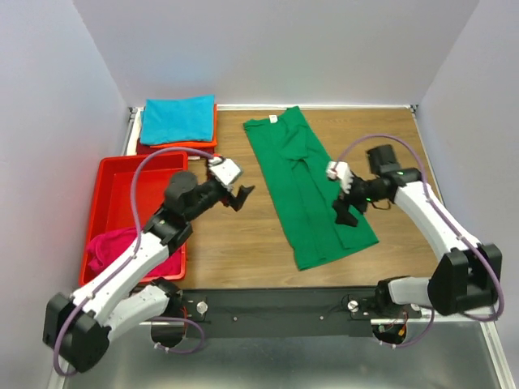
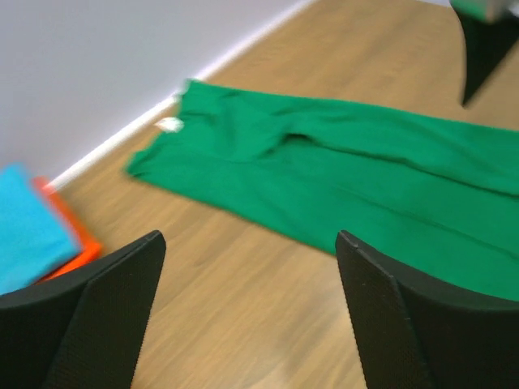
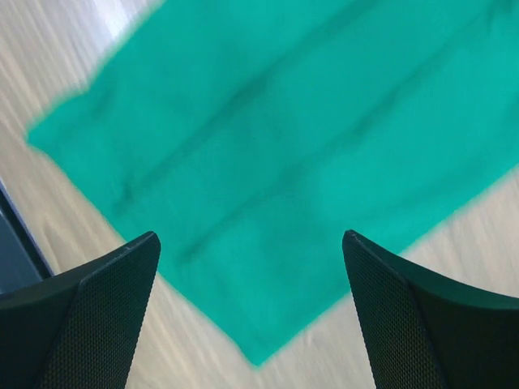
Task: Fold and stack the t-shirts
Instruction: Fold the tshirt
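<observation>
Lengthwise folded, the green t-shirt [image 1: 308,190] slants from the far edge toward the surface's [image 1: 235,243] near right corner; its white label [image 1: 273,119] is unreadable. A red tray [image 1: 113,174] at the left edge holds a magenta t-shirt [image 1: 113,247]. At the far left corner a teal t-shirt [image 1: 178,120] tops an orange t-shirt [image 1: 174,147]. The left tool [image 1: 241,197] and right tool [image 1: 347,212] gape wide, holding nothing

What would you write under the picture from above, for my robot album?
Left gripper and right gripper, fingers open, hover by the long green t-shirt on the wooden table.
</observation>
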